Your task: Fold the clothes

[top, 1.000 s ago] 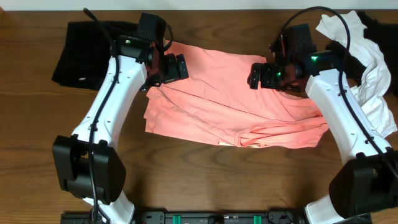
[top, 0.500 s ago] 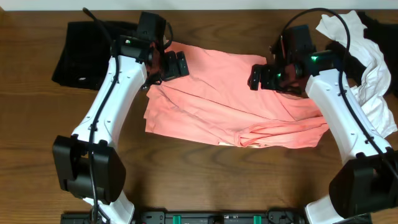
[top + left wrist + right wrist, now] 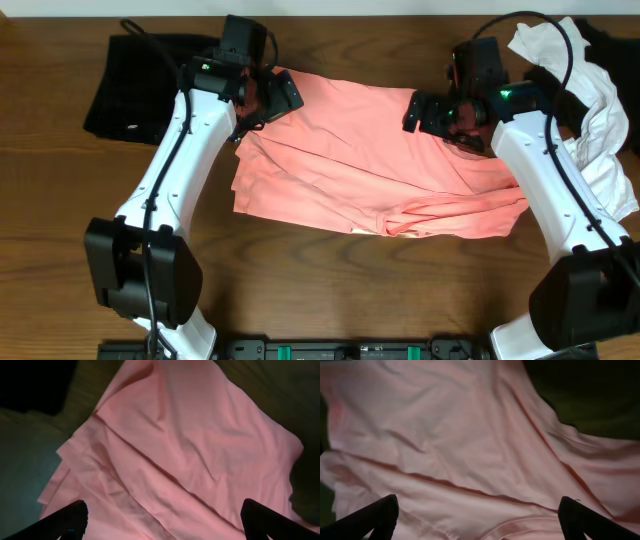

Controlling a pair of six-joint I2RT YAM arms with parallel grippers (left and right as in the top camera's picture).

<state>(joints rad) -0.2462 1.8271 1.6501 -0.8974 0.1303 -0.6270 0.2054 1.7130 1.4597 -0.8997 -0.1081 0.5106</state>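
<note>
The clothes are mainly a salmon-pink T-shirt (image 3: 370,160), lying rumpled and partly folded across the middle of the table. My left gripper (image 3: 288,98) hovers open over the shirt's far left corner. My right gripper (image 3: 415,110) hovers open over its far right part. In the left wrist view, creased pink cloth (image 3: 190,435) fills the frame below the open left gripper (image 3: 163,505), which holds nothing. The right wrist view shows the same pink cloth (image 3: 470,425) under the open, empty right gripper (image 3: 478,500).
A neat black folded garment (image 3: 125,85) lies at the far left. A crumpled white garment (image 3: 595,120) lies at the far right, partly under the right arm, with a black one (image 3: 610,40) behind it. Bare wood table (image 3: 330,290) runs along the front.
Both grippers have shifted a little toward the far edge of the table, still open. The pink shirt lies as before.
</note>
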